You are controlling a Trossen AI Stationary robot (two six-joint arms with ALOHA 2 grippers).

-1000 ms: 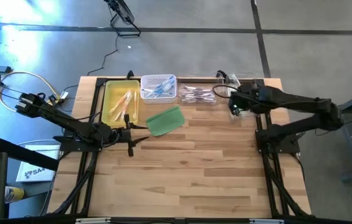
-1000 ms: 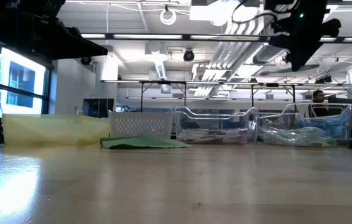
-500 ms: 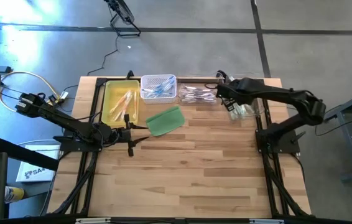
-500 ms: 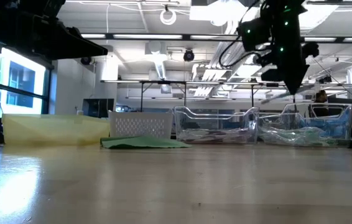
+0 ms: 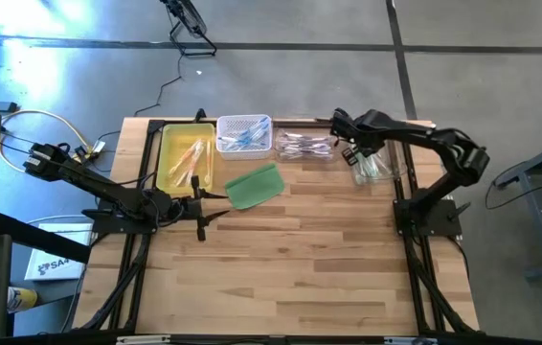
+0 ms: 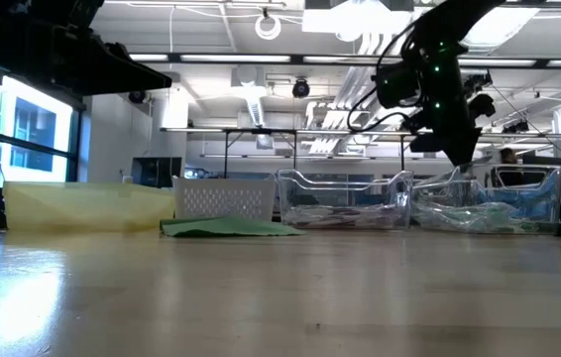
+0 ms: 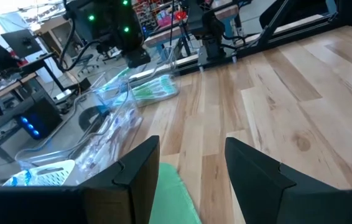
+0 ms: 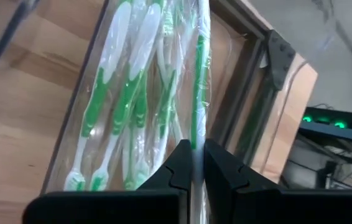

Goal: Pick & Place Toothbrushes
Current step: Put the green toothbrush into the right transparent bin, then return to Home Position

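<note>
My right gripper [image 8: 197,163] is clamped on one wrapped green toothbrush [image 8: 199,93], over the clear bin [image 5: 382,169] at the table's two o'clock corner, where more green toothbrushes [image 8: 111,106] lie. My left gripper [image 7: 191,171] waits with its fingers apart at nine o'clock, by the green pad [image 5: 254,185].

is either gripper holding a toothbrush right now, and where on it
Yes: the right gripper is shut on a green wrapped toothbrush, pinching its handle. The left gripper is open and holds nothing.

Green pad [image 5: 254,185] on wooden table [image 5: 290,268], beside yellow tray [image 5: 166,153].
</note>
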